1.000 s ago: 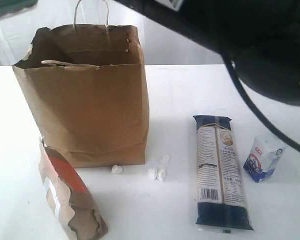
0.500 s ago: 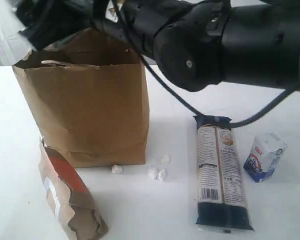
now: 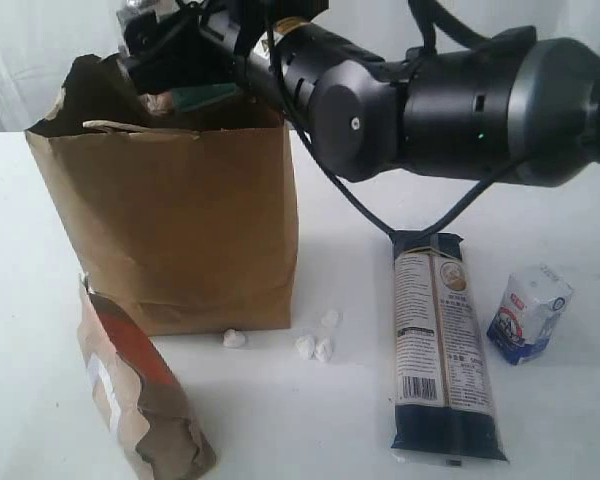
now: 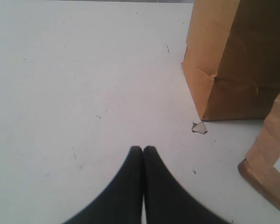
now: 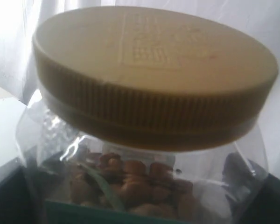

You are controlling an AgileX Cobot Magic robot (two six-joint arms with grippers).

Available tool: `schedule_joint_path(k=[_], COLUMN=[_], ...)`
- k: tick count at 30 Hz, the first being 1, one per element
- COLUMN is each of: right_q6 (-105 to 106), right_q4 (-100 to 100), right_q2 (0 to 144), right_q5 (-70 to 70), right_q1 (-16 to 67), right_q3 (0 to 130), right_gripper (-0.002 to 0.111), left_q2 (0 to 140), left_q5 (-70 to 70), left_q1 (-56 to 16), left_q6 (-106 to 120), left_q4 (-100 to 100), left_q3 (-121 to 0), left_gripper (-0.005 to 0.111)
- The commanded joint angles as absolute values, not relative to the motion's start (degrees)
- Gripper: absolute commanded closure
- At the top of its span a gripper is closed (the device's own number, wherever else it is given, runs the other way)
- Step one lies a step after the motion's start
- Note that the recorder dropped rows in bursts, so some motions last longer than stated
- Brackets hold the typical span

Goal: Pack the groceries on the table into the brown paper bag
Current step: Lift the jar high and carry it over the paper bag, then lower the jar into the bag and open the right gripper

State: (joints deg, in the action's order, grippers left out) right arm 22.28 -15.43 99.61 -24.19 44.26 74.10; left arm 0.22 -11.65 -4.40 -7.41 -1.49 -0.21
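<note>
so: jar (image 5: pixel 149 74) inside r pincer (image 3: pixel 172 78)

Your white table (image 3: pixel 355 425) holds the brown paper bag (image 3: pixel 170 230), brown-red pouch (image 3: pixel 130 395), white crumbs (image 3: pixel 315 346), long dark-blue packet (image 3: pixel 442 345) and small white-blue carton (image 3: pixel 528 315).

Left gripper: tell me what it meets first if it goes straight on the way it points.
The way looks free: the shut left gripper points across bare table, the brown paper bag off to one side. If angled down, it may meet the table first.
</note>
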Motion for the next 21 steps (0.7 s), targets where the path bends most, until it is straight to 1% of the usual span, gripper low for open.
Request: schedule_joint_path(k=[1,5,10,13,16,19,21], right_q6=[18.82,16.26,16.26,16.26,16.26,16.26,16.37], right_q4=[-15.34,-15.34,-15.34,-15.34,-15.34,-15.34,-15.34], right_q2=[99.78,99.78,99.80,100.16,100.39,100.60,100.73], right_q5=[-24.59,-18.71,-15.25,-14.99,-14.84,-14.59,-14.59], right_q1=[44.25,44.60,45.12,45.12,45.12,45.12,45.12], right_q3=[74.71,74.71,74.71,74.71,74.71,74.71,74.71], right_gripper=[0.108,0.108,0.108,0.104,0.090,0.069,0.057], left_q2=[0.00,0.00,0.00,0.00,0.00,0.00,0.00], left_q5=[-11.52,-11.52,-11.52,-11.52,-11.52,-11.52,-11.52], left_q1=[-4.75,-4.75,-4.75,-4.75,-4.75,-4.75,-4.75], left_q6=[-7.43,-7.43,-7.43,-7.43,-7.43,-7.43,-7.43], left_q4=[-1.87,-1.87,-1.87,-1.87,-1.87,-1.87,-1.87], left_q3=[0.00,0.00,0.00,0.00,0.00,0.00,0.00], left_gripper=[0.107,0.107,0.107,0.107,0.107,0.107,0.107])
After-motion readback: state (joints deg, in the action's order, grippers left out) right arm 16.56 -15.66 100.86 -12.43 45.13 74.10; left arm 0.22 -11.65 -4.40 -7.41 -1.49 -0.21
